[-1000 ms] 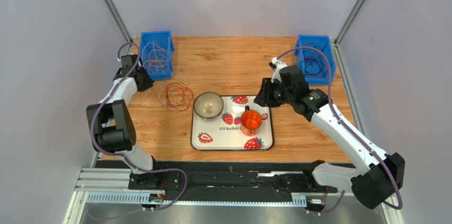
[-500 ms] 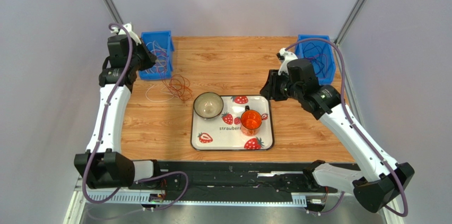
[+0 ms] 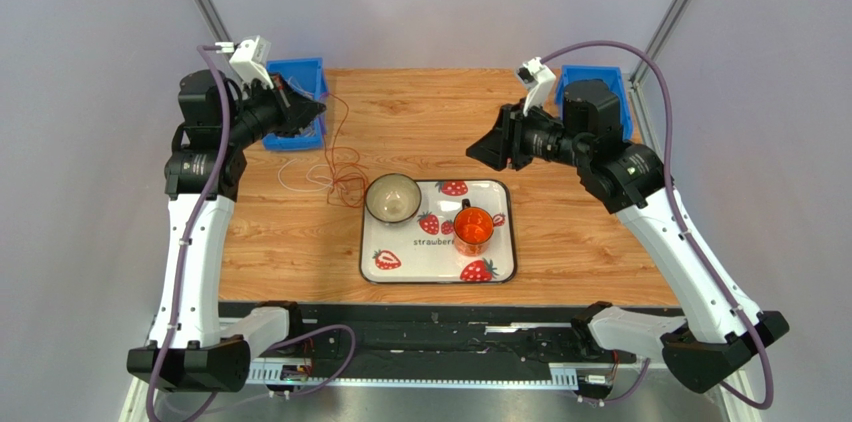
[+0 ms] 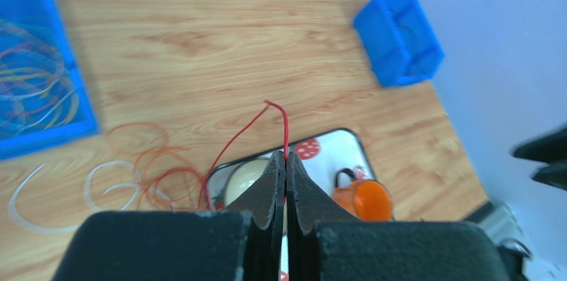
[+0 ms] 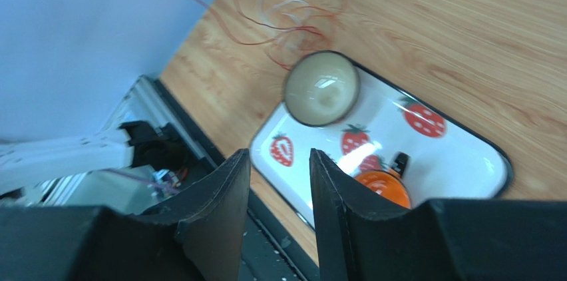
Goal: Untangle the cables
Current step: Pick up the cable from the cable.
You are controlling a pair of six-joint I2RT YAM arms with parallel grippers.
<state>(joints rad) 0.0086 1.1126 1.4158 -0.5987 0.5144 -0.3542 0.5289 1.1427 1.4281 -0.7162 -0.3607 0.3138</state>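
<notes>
Over the desk's far-left corner, the left claw is pinching a red cable, needing slow, steady lifting, while the right claw is hanging part-open, empty.

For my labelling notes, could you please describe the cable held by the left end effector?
Start at the blue bin at the table's far left. Near it, the left end effector pinches one thin red cable, the only strand rising off the wood.

Red-orange and white cables on light wood-grain tabletop. Both blue: left bin, right bin. White tray, black rim, red strawberry print. Orange cup, black handle. Beige bowl.
</notes>
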